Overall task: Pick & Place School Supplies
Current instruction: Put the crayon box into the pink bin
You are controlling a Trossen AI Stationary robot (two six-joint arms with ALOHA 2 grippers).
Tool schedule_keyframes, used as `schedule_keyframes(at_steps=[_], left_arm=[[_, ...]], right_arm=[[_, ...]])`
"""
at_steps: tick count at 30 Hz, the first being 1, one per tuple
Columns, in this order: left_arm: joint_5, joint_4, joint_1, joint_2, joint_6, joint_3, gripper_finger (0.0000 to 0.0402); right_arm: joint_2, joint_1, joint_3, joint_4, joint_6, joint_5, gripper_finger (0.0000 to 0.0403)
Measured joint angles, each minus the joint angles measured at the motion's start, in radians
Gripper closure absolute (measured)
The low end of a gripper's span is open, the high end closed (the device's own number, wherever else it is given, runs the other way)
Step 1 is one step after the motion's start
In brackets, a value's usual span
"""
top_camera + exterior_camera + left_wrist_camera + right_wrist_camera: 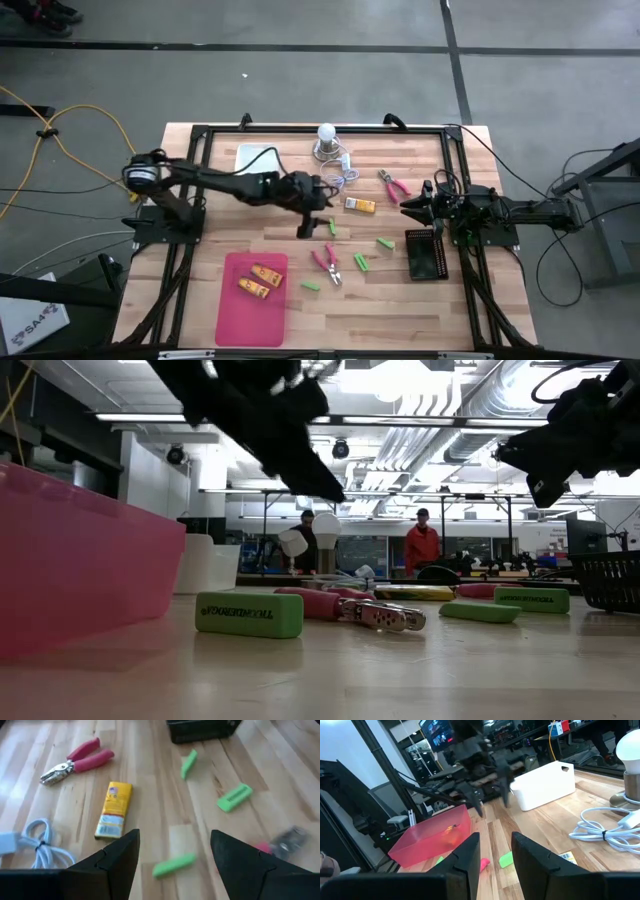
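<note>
Since two orange-yellow pieces [257, 279] already lie in the pink bin [252, 315], your left gripper [318, 218] hangs spread and empty above a green stick [173, 865], probably the next pick.

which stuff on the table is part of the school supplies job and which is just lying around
Part of the job:
- yellow boxes: two in the pink bin, one loose
- green erasers
- pink-handled pliers, second pair
- left gripper, open, hovering above an eraser

Just lying about:
- white bulb lamp with coiled cable
- white box
- black basket
- right gripper, waiting
</note>
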State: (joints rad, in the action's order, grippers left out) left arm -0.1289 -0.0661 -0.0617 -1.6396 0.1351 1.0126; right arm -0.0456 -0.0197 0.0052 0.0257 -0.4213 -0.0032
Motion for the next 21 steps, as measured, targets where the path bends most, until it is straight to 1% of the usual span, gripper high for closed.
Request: schedule_keyframes(at_steps=[4,6,11,21], left_arm=[[-0.055,-0.124,-0.047,-0.09,-0.005,0.0,0.0163],[-0.062,-0.177,-0.063,-0.129,-0.027,0.0,0.0163],[-0.05,-0.199,-0.08,-0.172,-0.062,0.0,0.0163],[-0.05,-0.193,-0.072,-0.173,-0.083,0.0,0.0163]], right_arm=[[0.0,0.0,0.0,0.0,0.0,0.0,0.0302],[0.0,0.0,0.0,0.0,0.0,0.0,0.0302],[0.0,0.0,0.0,0.0,0.0,0.0,0.0302],[0.0,0.0,0.0,0.0,0.0,0.0,0.0302]])
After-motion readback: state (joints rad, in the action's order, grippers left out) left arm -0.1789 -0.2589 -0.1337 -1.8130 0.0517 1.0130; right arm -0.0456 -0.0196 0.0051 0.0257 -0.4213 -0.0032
